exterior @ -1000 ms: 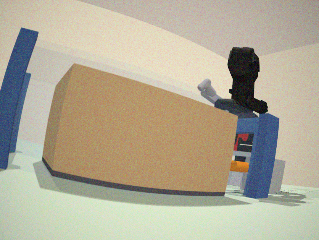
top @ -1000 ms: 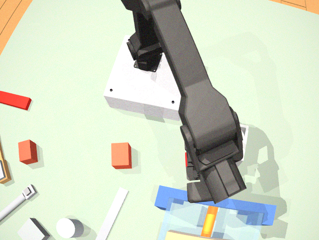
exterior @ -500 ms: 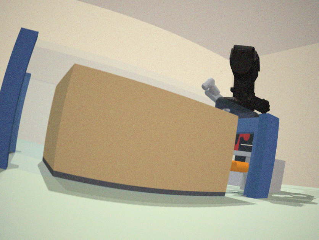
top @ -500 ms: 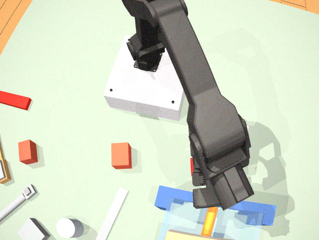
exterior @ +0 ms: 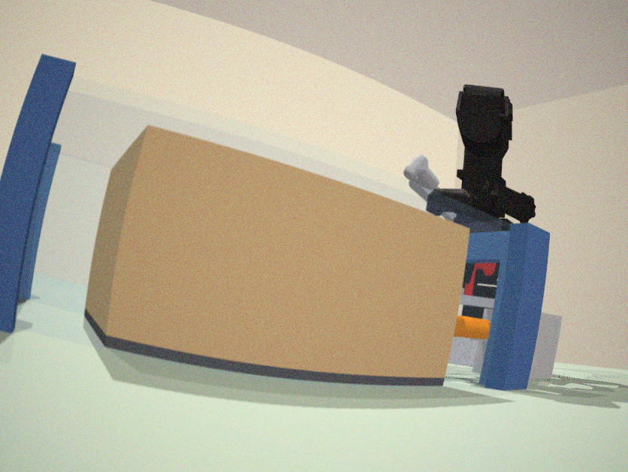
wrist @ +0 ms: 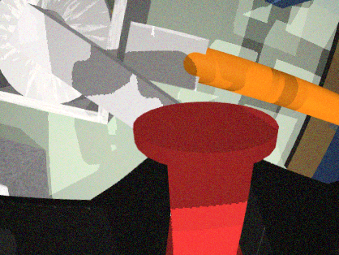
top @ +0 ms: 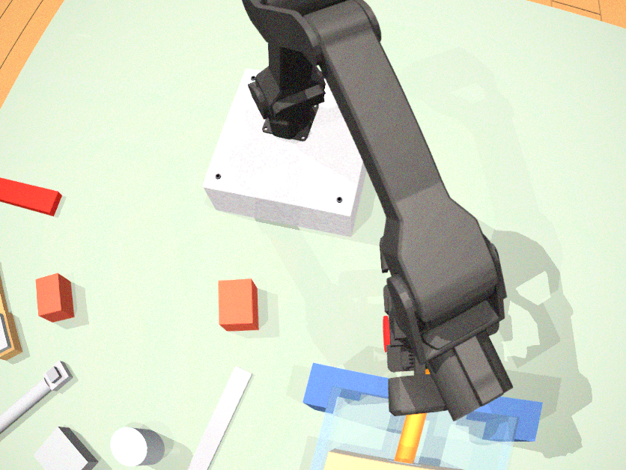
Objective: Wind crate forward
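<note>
My gripper [wrist: 208,184] is shut on the red knob [wrist: 207,130] [top: 386,334] of the winch handle; the arm covers most of it in the top view. The handle's grey bar [wrist: 118,77] runs from behind the knob to above the round white winch drum [wrist: 69,87]. Its key and the winch hole are hidden. The tan crate [exterior: 279,264] [top: 364,461] sits flat inside the clear-panelled cubby. An orange strap [top: 410,437] [exterior: 472,326] [wrist: 251,83] runs forward from it, beneath the blue frame [top: 349,379] [exterior: 517,304]. A gap shows between crate front and frame.
Left of the cubby are a flat grey bar [top: 219,420], a white cylinder [top: 129,446], a grey block [top: 63,453] and a grey tool [top: 25,404] with a square end. Two orange blocks [top: 235,305] [top: 49,297] and a red bar [top: 30,196] lie farther back. The arm stands on a white base [top: 283,167].
</note>
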You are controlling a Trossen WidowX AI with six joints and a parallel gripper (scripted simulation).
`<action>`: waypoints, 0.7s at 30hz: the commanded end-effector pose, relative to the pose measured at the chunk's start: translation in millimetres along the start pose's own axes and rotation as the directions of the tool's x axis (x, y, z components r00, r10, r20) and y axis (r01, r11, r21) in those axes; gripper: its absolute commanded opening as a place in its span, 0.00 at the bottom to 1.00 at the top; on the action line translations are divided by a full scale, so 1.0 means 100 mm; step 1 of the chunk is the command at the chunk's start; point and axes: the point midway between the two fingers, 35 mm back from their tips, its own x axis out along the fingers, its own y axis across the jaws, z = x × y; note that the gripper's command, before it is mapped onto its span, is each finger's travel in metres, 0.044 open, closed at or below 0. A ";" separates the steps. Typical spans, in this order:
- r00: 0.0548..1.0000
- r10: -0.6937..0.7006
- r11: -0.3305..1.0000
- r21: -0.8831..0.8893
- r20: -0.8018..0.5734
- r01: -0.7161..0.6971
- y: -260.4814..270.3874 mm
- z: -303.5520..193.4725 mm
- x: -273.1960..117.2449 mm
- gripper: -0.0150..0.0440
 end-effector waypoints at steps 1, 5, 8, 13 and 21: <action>0.999 -0.019 1.000 -0.008 0.027 0.020 -0.08 0.16 0.00 0.25; 0.999 -0.019 1.000 -0.008 0.027 0.020 -0.10 0.20 0.00 0.25; 0.999 -0.020 1.000 -0.008 0.028 0.020 -0.12 0.23 -0.01 0.25; 0.999 -0.020 1.000 -0.008 0.028 0.020 -0.14 0.28 -0.01 0.25; 0.999 -0.020 1.000 -0.008 0.029 0.020 -0.16 0.37 -0.01 0.25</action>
